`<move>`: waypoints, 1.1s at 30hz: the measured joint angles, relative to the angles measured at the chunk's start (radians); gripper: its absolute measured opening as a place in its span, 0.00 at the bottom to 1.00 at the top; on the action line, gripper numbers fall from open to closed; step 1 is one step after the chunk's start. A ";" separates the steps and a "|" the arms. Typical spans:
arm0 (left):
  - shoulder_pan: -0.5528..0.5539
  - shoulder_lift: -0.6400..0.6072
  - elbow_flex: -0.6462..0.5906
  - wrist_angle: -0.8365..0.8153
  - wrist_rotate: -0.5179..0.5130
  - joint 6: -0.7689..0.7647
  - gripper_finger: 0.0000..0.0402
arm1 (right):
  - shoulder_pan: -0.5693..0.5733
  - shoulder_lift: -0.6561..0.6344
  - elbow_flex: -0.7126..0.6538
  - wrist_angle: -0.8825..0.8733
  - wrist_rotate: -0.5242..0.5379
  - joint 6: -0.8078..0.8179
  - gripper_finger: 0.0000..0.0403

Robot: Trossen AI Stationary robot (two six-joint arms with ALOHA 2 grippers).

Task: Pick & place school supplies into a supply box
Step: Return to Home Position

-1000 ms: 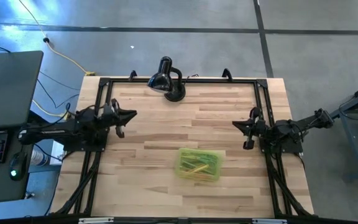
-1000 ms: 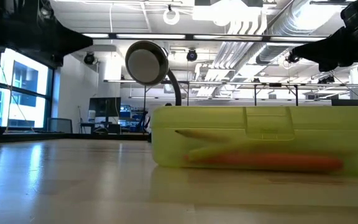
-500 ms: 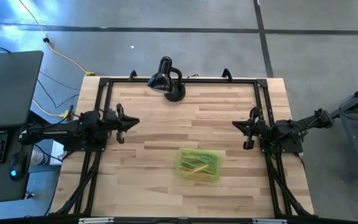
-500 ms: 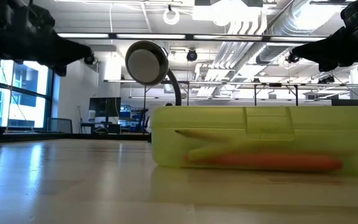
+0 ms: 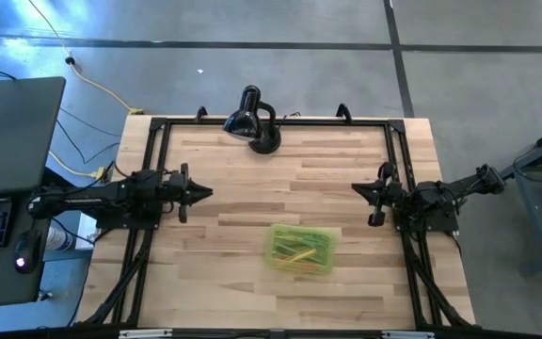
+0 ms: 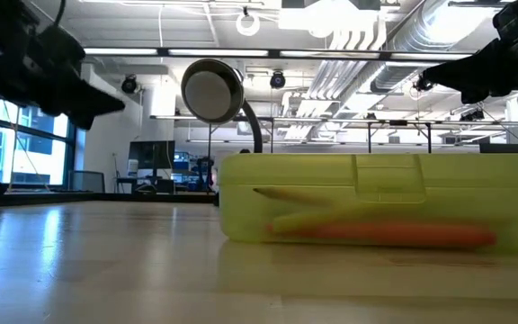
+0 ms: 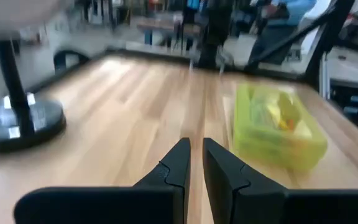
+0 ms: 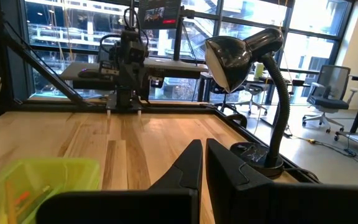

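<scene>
The yellow-green supply box (image 5: 301, 248), lid down, lies left-right on the bench (image 5: 224, 282), nearer the right arm (image 5: 426, 202) than the left arm (image 5: 111, 196). The right arm's jaws are pressed together, the left arm's slightly open, both empty.

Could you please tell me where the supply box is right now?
In the high view, the closed supply box lies near the middle of the table, slightly toward the picture's bottom, nearer the right gripper than the left gripper.

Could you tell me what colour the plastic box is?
The rectangular plastic box is translucent yellow-green, clearest in the low view.
</scene>
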 joint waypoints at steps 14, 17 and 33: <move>0.000 0.022 0.001 -0.027 -0.012 -0.017 0.18 | 0.000 0.000 0.000 0.004 0.000 0.000 0.00; 0.000 0.022 0.001 -0.027 -0.012 -0.017 0.18 | 0.000 0.000 0.000 0.005 0.000 0.000 0.00; 0.000 0.022 0.001 -0.027 -0.012 -0.017 0.18 | 0.000 0.000 0.000 0.006 0.000 0.000 0.00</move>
